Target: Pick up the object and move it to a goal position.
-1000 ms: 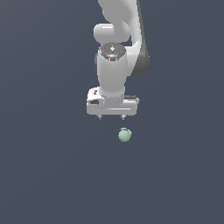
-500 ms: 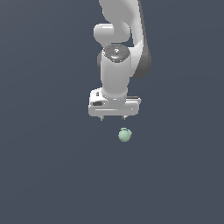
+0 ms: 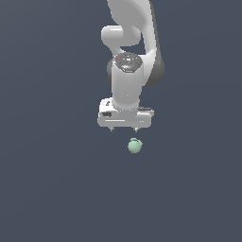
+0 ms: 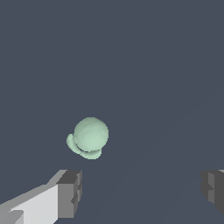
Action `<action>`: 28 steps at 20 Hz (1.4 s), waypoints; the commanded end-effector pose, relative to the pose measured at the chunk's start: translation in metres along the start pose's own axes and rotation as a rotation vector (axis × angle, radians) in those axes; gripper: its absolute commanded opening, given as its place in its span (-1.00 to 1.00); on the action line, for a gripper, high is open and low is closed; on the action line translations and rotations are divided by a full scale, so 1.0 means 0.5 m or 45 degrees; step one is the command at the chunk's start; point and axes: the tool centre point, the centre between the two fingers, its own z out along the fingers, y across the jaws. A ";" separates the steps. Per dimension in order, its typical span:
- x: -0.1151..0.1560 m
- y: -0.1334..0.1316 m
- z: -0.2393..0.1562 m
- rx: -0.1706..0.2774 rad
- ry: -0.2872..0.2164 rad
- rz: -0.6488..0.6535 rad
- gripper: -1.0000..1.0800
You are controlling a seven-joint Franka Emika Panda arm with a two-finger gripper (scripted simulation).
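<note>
exterior view: gripper (image 3: 124,128) hangs just above the pale green ball (image 3: 134,146), apart from it, ball slightly toward the exterior view's right. plain dark floor (image 3: 52,189), open room all round, no edges near.

wrist view: fingers (image 4: 70,194) spread wide, nothing between them. ball (image 4: 90,135) lies ahead of the pads, off-centre. likely light, rigid, smooth, prone to roll; best pinched across its widest part, pads centred first.

The object (image 3: 134,146) lies alone on the flat ground, just below the gripper (image 3: 124,128) in the exterior view and slightly toward that view's right. In the wrist view it (image 4: 89,137) sits apart from both fingers (image 4: 70,193), nearer one.
</note>
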 end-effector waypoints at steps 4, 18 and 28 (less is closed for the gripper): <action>0.004 -0.021 0.030 0.007 -0.003 0.108 0.92; 0.009 -0.091 0.135 0.019 -0.016 0.496 0.92; 0.008 -0.115 0.174 0.019 -0.021 0.635 0.92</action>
